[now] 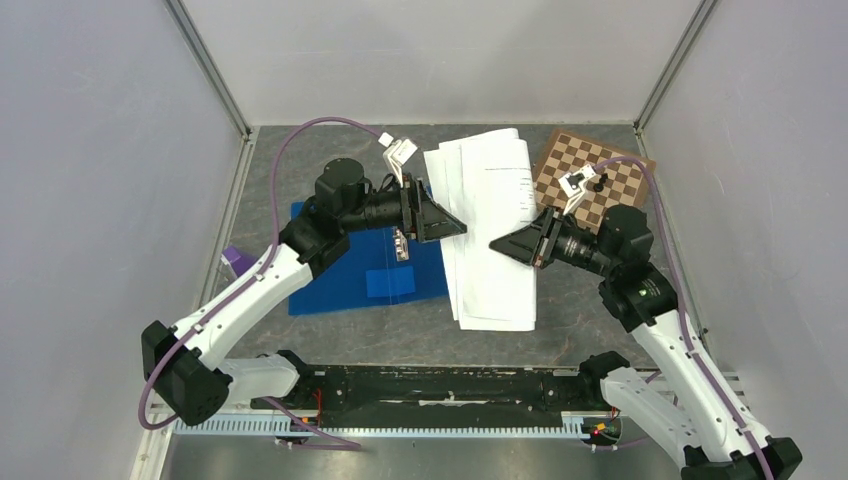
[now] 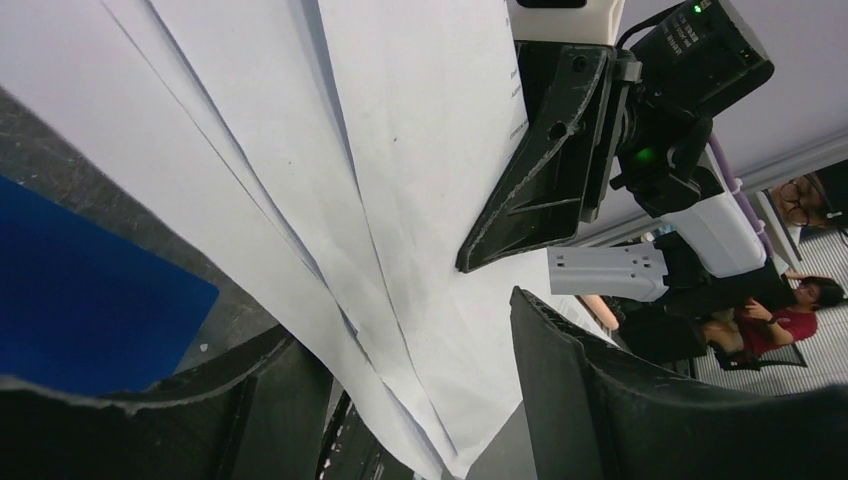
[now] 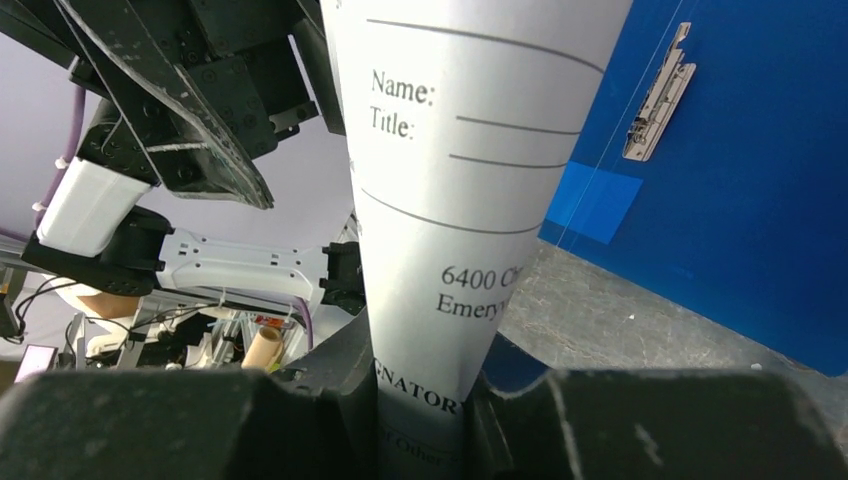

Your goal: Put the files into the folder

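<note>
The files (image 1: 490, 230) are several loose white sheets, fanned out in the air well above the table. My right gripper (image 1: 510, 245) is shut on the right edge of a printed sheet (image 3: 460, 200), which curls up from between its fingers (image 3: 330, 400). My left gripper (image 1: 440, 222) stands open at the files' left edge. The sheets (image 2: 400, 200) pass between its two wide-apart fingers (image 2: 600, 400) without being pinched. The blue folder (image 1: 350, 270) lies open and flat on the table, left of the files. Its metal clip (image 3: 655, 95) and a lighter blue patch (image 3: 595, 205) show.
A brown chessboard (image 1: 595, 180) with a black piece (image 1: 598, 185) on it lies at the back right, partly under the right arm. A small purple object (image 1: 237, 262) sits by the left wall. Grey walls close in three sides.
</note>
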Controlling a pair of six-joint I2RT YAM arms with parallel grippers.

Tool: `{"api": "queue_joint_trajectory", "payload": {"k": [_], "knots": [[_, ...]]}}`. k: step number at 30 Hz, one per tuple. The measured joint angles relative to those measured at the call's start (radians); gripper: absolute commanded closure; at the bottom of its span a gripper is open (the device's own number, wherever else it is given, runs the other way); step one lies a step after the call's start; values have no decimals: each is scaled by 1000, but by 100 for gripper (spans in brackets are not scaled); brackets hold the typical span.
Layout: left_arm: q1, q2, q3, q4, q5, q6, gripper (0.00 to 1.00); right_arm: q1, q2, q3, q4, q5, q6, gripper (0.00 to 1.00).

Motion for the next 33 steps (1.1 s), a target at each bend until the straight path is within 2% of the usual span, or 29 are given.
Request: {"api": "queue_joint_trajectory", "payload": {"k": [8, 11, 20, 23, 25, 29, 31, 33], "knots": [[-3, 28, -14, 93, 20, -66, 43, 30, 8, 0, 0, 8, -16, 75], [-7, 40, -16, 119, 22, -90, 50, 34, 11, -1, 14, 8, -15, 75], [-13, 43, -20, 142, 16, -115, 79, 51, 34, -24, 59, 7, -19, 73], [-23, 52, -18, 113, -6, -100, 97, 55, 48, -34, 64, 10, -35, 70], [-29, 66, -12, 69, -29, -74, 98, 55, 61, -36, 63, 17, -51, 60], [-35, 88, 0, -19, -101, -4, 98, 55, 101, -37, 61, 56, -105, 13], [-37, 87, 1, -62, -145, 36, 98, 55, 124, -38, 58, 95, -147, 4], [-38, 85, 8, -114, -193, 89, 98, 55, 151, -38, 58, 140, -189, 2]]}}
